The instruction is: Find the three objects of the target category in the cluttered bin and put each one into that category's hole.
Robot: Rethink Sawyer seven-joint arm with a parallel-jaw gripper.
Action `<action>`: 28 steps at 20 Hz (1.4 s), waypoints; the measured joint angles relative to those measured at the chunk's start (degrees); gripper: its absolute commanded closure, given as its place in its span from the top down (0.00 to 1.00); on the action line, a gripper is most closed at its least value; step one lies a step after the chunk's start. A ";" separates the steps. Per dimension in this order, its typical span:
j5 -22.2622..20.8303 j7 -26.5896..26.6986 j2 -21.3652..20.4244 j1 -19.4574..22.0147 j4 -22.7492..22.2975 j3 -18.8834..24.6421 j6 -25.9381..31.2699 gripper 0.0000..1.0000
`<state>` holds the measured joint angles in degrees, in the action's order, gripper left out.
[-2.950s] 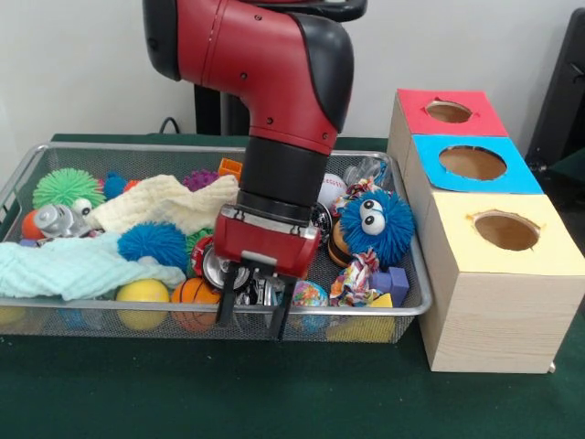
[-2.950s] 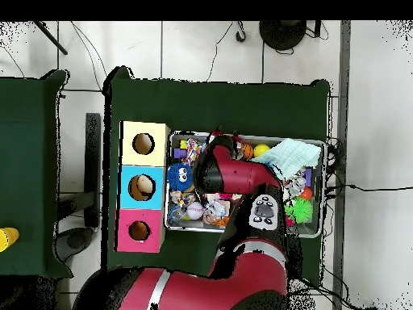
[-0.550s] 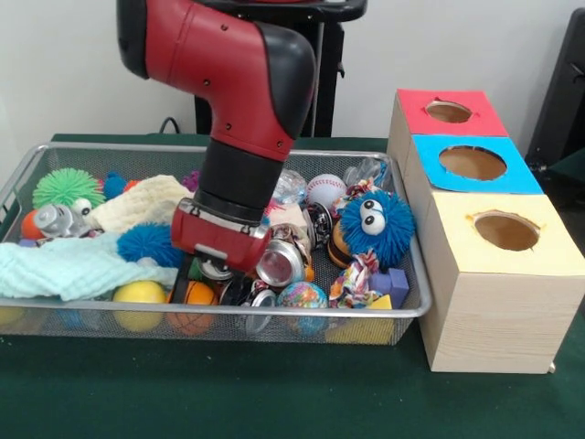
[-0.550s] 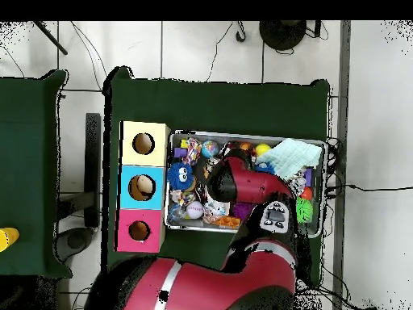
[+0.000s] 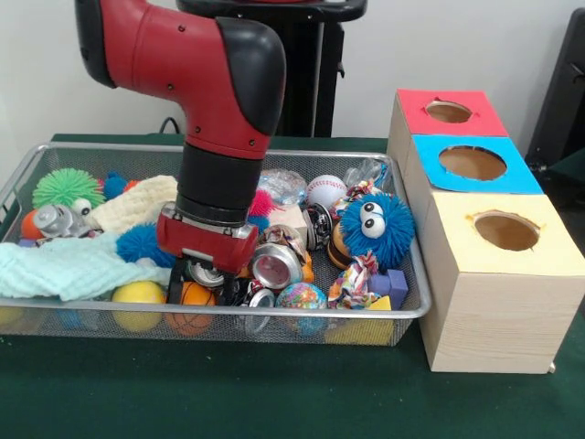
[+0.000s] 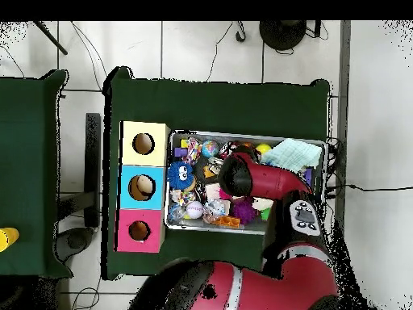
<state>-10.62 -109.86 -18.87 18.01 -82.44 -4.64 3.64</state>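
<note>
One bin; three holes, one red; fingers buried in clutter, state unclear.

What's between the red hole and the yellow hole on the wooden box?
The blue-topped hole sits between the red-topped hole and the yellow-topped hole. Both views show the three in a row.

The bin, a shallow silver wire-mesh basket crammed with toys, sits just beside the wooden box whose red-surrounded round hole lies farthest back.
</note>
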 measured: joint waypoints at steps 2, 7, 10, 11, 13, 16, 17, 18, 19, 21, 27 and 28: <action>-0.65 0.25 -0.66 1.91 0.02 2.25 2.19 1.00; -0.94 0.27 -1.36 4.33 0.01 5.06 5.10 1.00; -0.98 0.27 -1.54 4.82 -0.01 5.66 5.77 1.00; -1.01 0.27 -1.59 4.92 -0.02 5.79 5.93 1.00; -1.01 0.27 -1.79 5.58 -0.08 6.58 6.62 1.00; -1.00 0.27 -1.93 6.24 -0.13 7.28 7.27 1.00; -1.00 0.27 -1.99 6.32 -0.17 7.38 7.38 1.00; -1.00 0.27 -2.13 6.37 -0.27 7.48 7.51 1.00; -1.00 0.27 -2.27 6.42 -0.36 7.57 7.64 1.00; -0.98 0.26 -2.39 6.42 -0.51 7.61 7.63 1.00; 0.07 0.26 -3.01 6.49 -1.34 7.93 7.65 1.00; 0.39 0.26 -3.18 6.45 -1.56 7.94 7.64 1.00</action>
<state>-10.23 -109.60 -22.05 24.46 -84.00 3.29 11.28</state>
